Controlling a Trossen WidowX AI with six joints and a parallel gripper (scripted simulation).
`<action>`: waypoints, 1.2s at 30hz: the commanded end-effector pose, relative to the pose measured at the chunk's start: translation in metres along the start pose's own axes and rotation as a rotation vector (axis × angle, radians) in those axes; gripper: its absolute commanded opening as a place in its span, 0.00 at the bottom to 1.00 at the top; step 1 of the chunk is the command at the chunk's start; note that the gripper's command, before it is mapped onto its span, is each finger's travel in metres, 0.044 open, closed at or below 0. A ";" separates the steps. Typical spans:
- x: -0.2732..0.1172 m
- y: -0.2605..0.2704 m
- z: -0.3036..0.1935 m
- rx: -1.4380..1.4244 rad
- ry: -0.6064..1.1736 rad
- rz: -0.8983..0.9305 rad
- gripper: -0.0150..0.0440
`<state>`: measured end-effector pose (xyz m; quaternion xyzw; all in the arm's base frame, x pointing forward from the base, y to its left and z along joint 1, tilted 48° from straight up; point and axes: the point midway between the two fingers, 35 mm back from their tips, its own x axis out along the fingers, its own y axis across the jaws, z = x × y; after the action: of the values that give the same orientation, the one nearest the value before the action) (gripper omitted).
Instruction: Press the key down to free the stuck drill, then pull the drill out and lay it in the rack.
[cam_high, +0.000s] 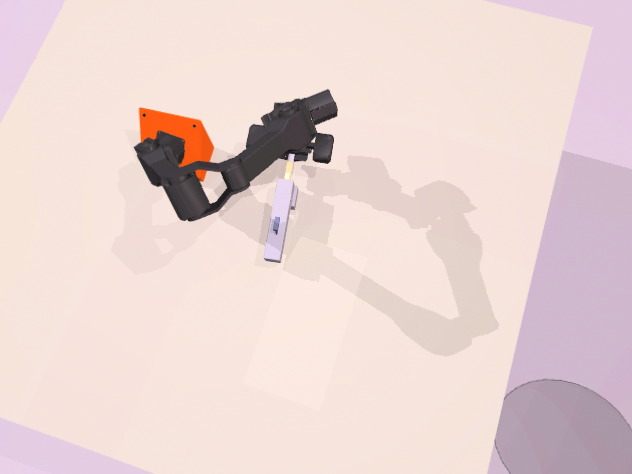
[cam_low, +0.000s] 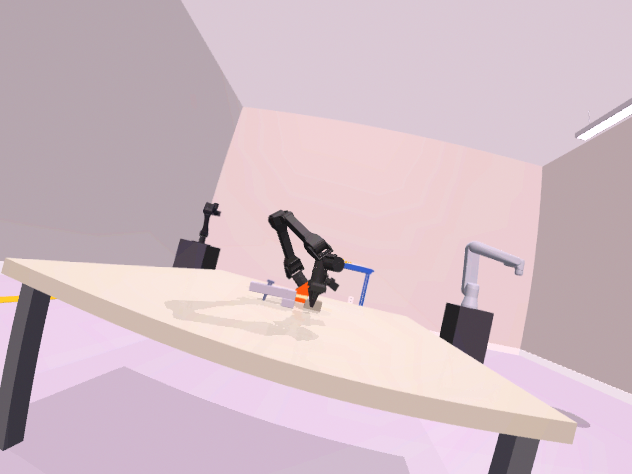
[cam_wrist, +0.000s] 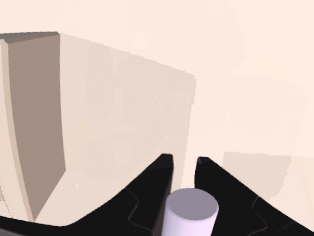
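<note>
The long lavender housing (cam_high: 280, 206) (cam_low: 273, 290) lies along the table with its end facing my gripper. A dark blue key (cam_high: 276, 225) (cam_low: 270, 282) stands in it, near its middle. The drill (cam_high: 288, 169) (cam_wrist: 192, 204) shows a yellow length outside that end and a round lavender shank. Whether its far end is still inside the housing is hidden. My gripper (cam_low: 312, 304) (cam_wrist: 183, 165) is shut on the drill's shank, with the round end between the fingers. A beige-brown block, likely the rack (cam_low: 316, 306) (cam_wrist: 37, 100), stands beside the gripper; the arm hides it in the top view.
The orange base plate (cam_high: 196, 140) lies at the arm's foot, to the left of the housing in the top view. A small lavender block (cam_high: 294, 197) is at the housing's side. Other arms on dark pedestals stand beyond the table in the exterior view.
</note>
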<state>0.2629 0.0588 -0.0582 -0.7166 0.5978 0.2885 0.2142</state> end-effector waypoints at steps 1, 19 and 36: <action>0.000 0.000 -0.001 0.000 0.000 0.000 0.43; 0.002 0.000 -0.006 0.000 -0.003 0.004 1.00; 0.005 0.000 -0.011 0.000 -0.002 0.004 1.00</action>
<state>0.2651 0.0506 -0.0549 -0.7136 0.5994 0.2916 0.2157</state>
